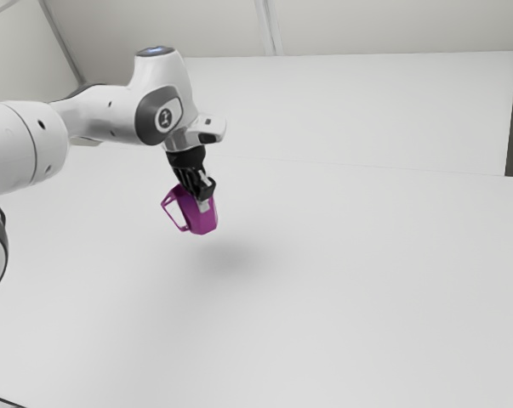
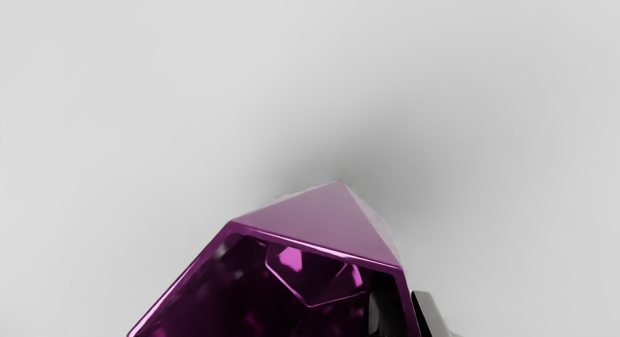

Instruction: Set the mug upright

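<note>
A purple faceted mug (image 1: 203, 218) hangs in the air in the exterior view, a little tilted, its handle toward the exterior view's left. The black gripper (image 1: 204, 194) is at its upper end, shut on the mug's wall. In the wrist view the mug (image 2: 315, 216) shows its open mouth and dark inside to the camera. One finger of the gripper (image 2: 410, 313) is inside the mouth and the other outside, with the wall pinched between them. The mug's base is hidden in the wrist view.
A plain white table (image 1: 324, 297) lies below, with a soft shadow under the mug. Pale walls (image 1: 392, 25) stand behind the table.
</note>
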Controlling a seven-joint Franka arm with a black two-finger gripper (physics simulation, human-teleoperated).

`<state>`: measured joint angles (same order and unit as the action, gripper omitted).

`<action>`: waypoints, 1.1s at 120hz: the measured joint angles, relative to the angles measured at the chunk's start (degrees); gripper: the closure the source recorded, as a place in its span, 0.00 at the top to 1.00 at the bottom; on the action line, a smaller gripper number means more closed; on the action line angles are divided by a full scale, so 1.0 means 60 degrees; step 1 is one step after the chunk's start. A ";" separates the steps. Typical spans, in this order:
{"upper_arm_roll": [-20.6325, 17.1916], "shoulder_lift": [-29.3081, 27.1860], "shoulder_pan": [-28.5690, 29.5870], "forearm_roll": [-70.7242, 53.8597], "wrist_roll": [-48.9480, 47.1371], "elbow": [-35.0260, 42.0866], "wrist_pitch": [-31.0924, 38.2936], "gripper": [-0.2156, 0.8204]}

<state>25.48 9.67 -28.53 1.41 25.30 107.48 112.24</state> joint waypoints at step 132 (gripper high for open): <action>-0.0337 0.0475 -0.0079 -0.0454 -0.1518 0.0897 0.1814 0.04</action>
<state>23.45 12.52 -29.00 -1.31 16.19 112.86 123.13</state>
